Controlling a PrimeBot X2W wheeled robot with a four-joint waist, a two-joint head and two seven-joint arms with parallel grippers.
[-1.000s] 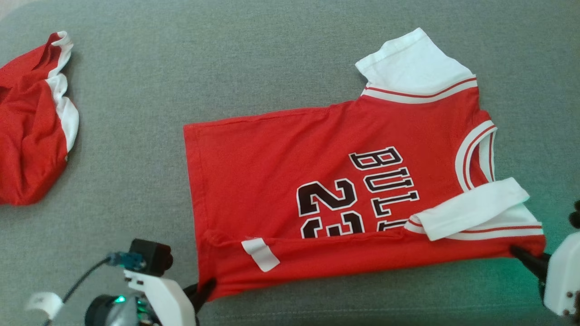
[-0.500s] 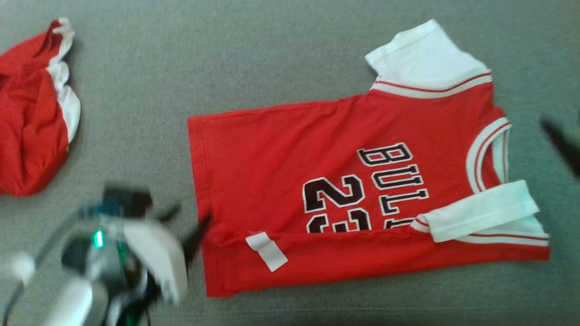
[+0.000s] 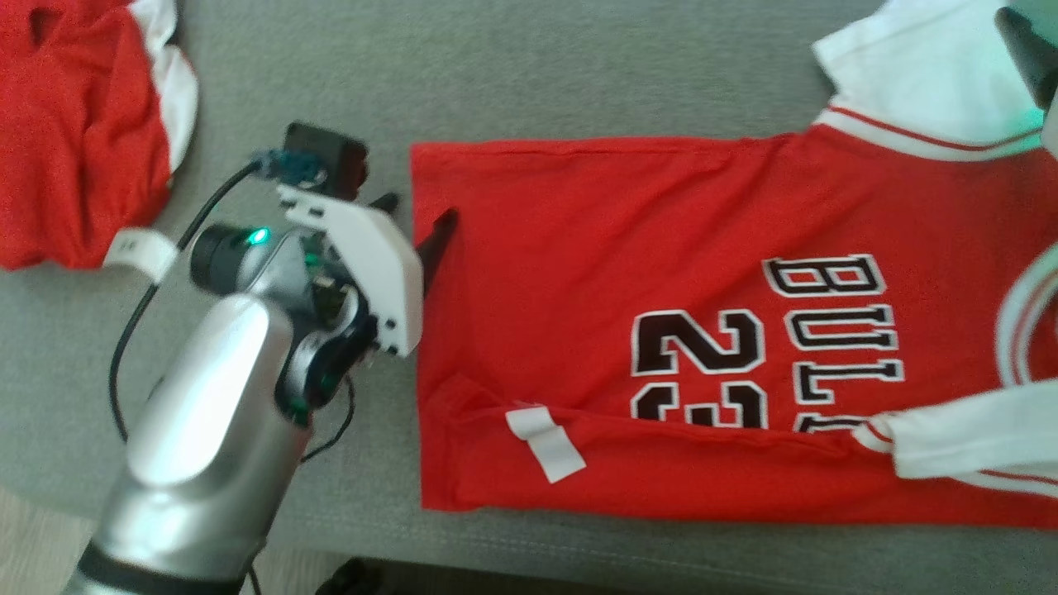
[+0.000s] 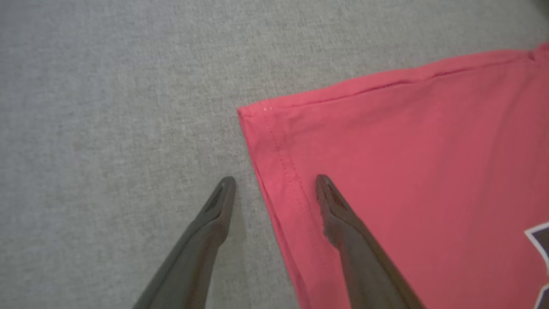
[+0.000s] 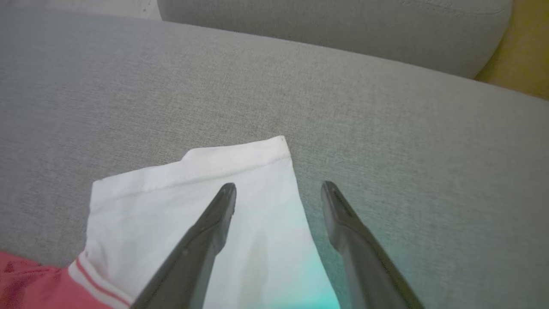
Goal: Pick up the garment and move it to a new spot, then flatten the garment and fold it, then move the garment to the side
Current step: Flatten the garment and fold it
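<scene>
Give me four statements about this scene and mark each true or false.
1. The left fingers stand open, straddling the hem of the jersey. True.
2. The right fingers are clamped on the white sleeve. False: they stand open over its edge.
3. The jersey's near edge is folded over. True.
4. The other red garment lies on the jersey. False: it lies apart, on the grey cushion.
</scene>
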